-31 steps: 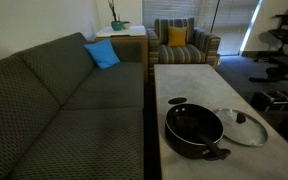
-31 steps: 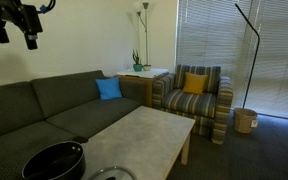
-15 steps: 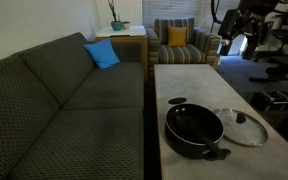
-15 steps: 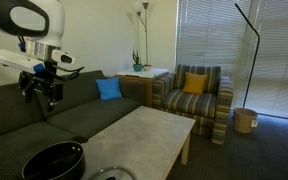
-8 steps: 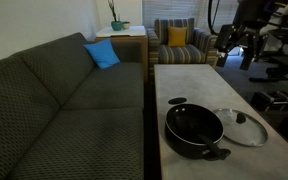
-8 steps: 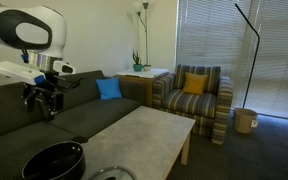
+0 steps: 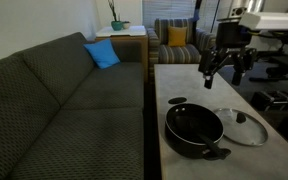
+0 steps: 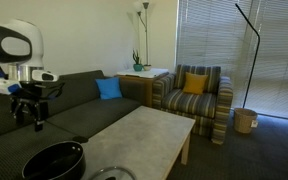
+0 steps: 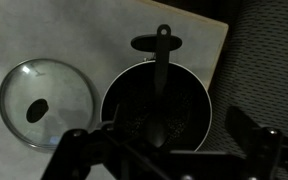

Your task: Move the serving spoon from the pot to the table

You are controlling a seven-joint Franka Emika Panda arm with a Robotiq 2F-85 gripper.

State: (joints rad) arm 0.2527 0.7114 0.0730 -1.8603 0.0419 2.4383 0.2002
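Note:
The black pot (image 7: 194,128) stands near the front end of the light grey table (image 7: 184,80); it also shows in an exterior view (image 8: 54,160). In the wrist view the pot (image 9: 189,100) holds the black serving spoon (image 9: 161,70). The spoon's bowl lies inside and its thin handle reaches out over the rim and one side handle. I can make out the spoon in an exterior view. My gripper (image 7: 225,68) hangs open and empty above the table, higher than the pot and beyond it. It also shows in an exterior view (image 8: 29,112) and in the wrist view (image 9: 169,150).
A round glass lid (image 7: 242,126) lies on the table beside the pot, seen too in the wrist view (image 9: 39,100). A dark sofa (image 7: 74,100) runs along one long side of the table. A striped armchair (image 7: 184,42) stands past the far end.
The arm has come down and moved in over the table toward the pot. The gripper stays open. Pot, lid and spoon have not moved.

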